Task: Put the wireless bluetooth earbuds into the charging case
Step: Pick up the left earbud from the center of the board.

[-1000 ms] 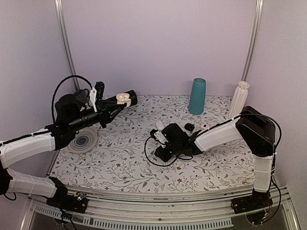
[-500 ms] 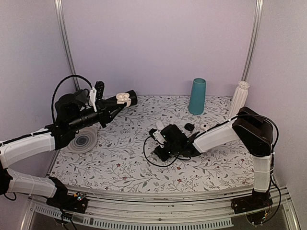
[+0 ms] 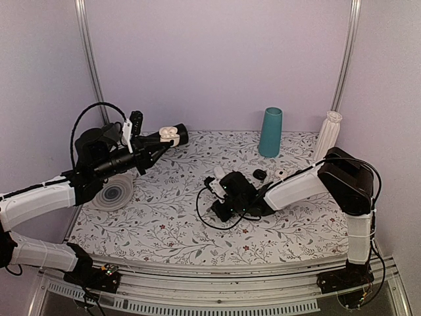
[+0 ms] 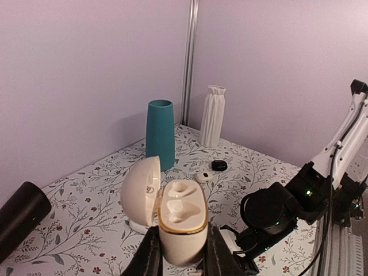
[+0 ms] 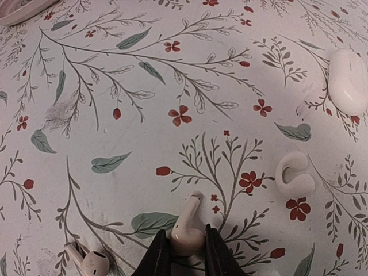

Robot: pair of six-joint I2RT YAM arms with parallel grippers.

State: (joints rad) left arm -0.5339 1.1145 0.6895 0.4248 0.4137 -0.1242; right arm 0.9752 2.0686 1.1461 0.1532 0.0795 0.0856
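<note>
The charging case (image 4: pixel 181 215) is glossy white with its lid swung open to the left and both inner wells bare. My left gripper (image 4: pixel 183 253) is shut on its lower body and holds it in the air at the back left (image 3: pixel 169 134). My right gripper (image 5: pixel 186 248) is down at the tablecloth near the table's middle (image 3: pixel 222 209). Its two black fingers press the sides of a white stemmed earbud (image 5: pixel 187 229) that lies on the cloth, stem pointing away. A second earbud (image 5: pixel 87 262) lies just to its left.
A teal cup (image 3: pixel 270 131) and a white ribbed vase (image 3: pixel 327 135) stand at the back right. A small black piece (image 3: pixel 260 174) lies before them. A white C-shaped piece (image 5: pixel 294 177) and a white oblong (image 5: pixel 348 80) lie right of the earbud. A grey disc (image 3: pixel 115 194) lies at the left.
My right gripper's fingers have drawn together onto the earbud, and that arm has edged slightly left. The left arm holds the case still.
</note>
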